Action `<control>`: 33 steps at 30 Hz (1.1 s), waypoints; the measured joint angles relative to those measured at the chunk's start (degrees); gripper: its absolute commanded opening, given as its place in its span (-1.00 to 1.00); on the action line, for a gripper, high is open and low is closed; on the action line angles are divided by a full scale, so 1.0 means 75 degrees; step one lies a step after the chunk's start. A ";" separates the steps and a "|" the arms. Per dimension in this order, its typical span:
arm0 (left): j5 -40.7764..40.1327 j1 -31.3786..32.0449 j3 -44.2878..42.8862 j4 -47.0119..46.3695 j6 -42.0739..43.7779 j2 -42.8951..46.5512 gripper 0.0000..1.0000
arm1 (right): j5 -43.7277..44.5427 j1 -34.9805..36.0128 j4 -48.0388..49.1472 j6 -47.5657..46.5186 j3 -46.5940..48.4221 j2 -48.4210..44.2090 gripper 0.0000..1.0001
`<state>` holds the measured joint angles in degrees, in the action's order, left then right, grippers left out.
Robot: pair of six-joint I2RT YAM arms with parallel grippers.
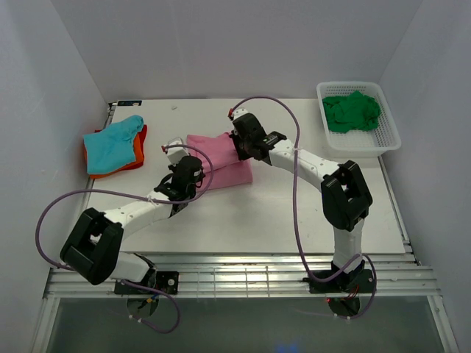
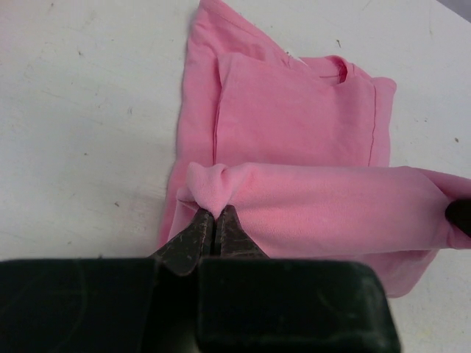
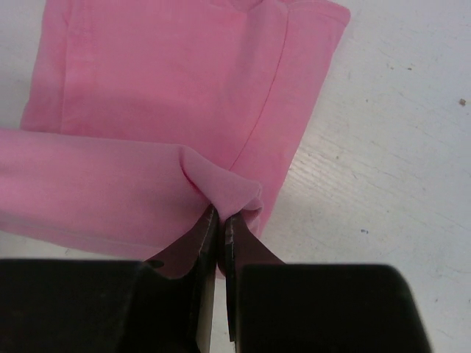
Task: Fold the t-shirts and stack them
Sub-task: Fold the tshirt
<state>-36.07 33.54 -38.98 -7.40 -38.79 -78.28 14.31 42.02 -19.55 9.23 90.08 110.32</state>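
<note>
The pink t-shirt [image 1: 224, 160] lies partly folded mid-table. My left gripper [image 1: 193, 176] is shut on its near left edge; in the left wrist view [image 2: 215, 215] the jaws pinch a bunch of pink cloth [image 2: 294, 125] lifted over the flat layer. My right gripper [image 1: 241, 145] is shut on the shirt's other end; the right wrist view [image 3: 221, 213] shows pinched pink fabric [image 3: 162, 81]. A teal t-shirt [image 1: 112, 143] lies on an orange one [image 1: 137, 151] at far left. A dark green t-shirt [image 1: 352, 112] sits in the basket.
A white mesh basket [image 1: 388, 132] stands at the back right corner. The side walls close in left and right. Purple cables loop over both arms.
</note>
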 measured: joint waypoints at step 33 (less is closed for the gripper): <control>0.1241 -0.1157 -0.1256 -0.1419 0.0816 -0.2871 -1.00 | -0.0935 -0.0743 0.0087 -0.0463 0.1580 0.2130 -0.80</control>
<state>-26.76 24.86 -48.40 -18.04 -32.67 -99.81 7.29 36.45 -18.90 5.76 101.93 126.30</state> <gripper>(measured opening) 0.036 0.088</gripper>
